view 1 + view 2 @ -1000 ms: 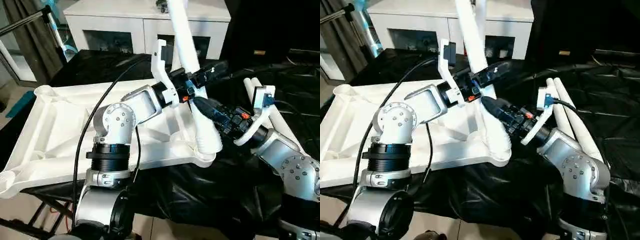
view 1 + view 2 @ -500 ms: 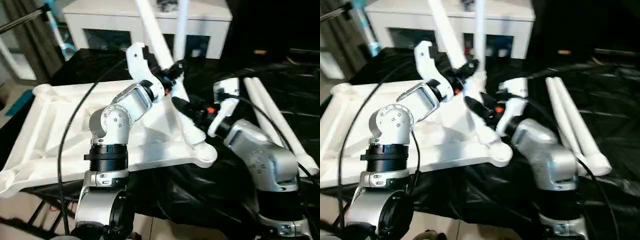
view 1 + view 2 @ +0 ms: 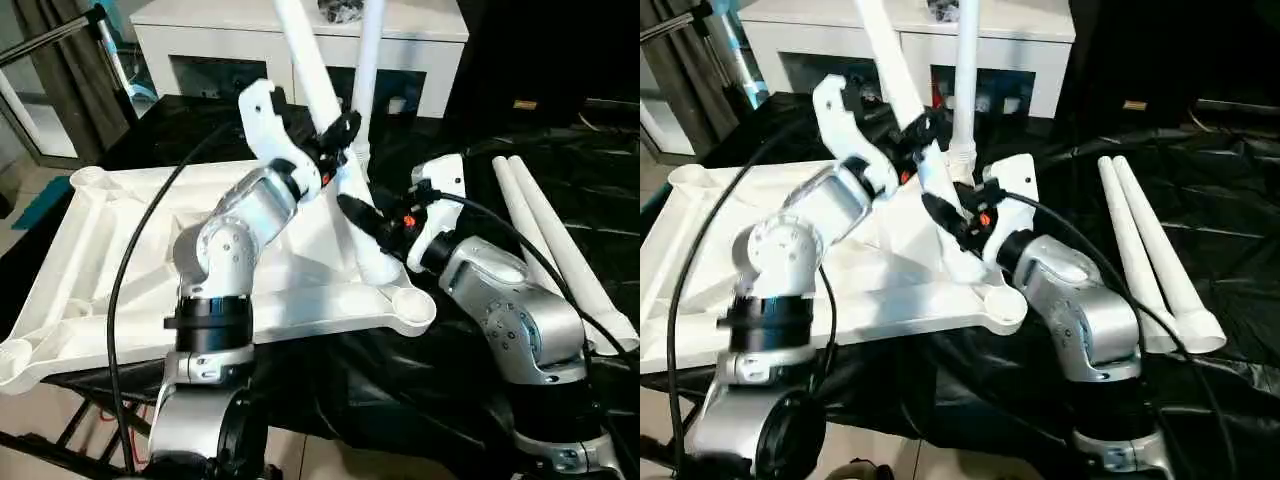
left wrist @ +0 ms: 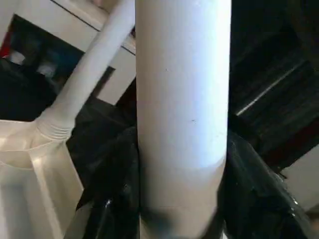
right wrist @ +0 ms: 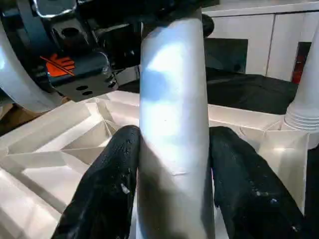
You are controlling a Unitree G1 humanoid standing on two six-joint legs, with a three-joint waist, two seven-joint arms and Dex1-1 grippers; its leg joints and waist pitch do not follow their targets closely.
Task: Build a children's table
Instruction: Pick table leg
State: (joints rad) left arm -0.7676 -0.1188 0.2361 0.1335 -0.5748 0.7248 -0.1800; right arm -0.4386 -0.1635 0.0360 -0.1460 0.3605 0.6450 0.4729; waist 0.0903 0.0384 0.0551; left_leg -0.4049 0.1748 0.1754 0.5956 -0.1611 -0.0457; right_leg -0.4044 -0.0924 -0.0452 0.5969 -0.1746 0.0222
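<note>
Tabletop of white plastic lies upside down on a black-draped work surface, its ribbed underside facing up and its rounded corner sockets at the edges. The near long edge overhangs the drape toward the robot, with bare floor below it on the robot's left.

One white tapered leg stands upright in the far right corner socket. A second leg leans steeply, its upper end tilted toward the robot's left and its ribbed lower end close to the near right corner socket — whether it is seated there cannot be told.

Both grippers are on this leaning leg. The left gripper is clamped on it higher up; in the left wrist view its black fingers press against both sides of the tube. The right gripper is clamped on the same leg lower down, near the tabletop; the right wrist view shows its fingers hugging the tube on either side, with the tabletop ribs just behind.

Two spare legs lie side by side on the drape to the robot's right, touching each other and well apart from the tabletop — the right arm is right beside them.

Beyond the work surface stands a white cabinet with glass doors, near the far edge. The left silver forearm crosses over the middle of the tabletop; only the tabletop's left end is uncovered.
</note>
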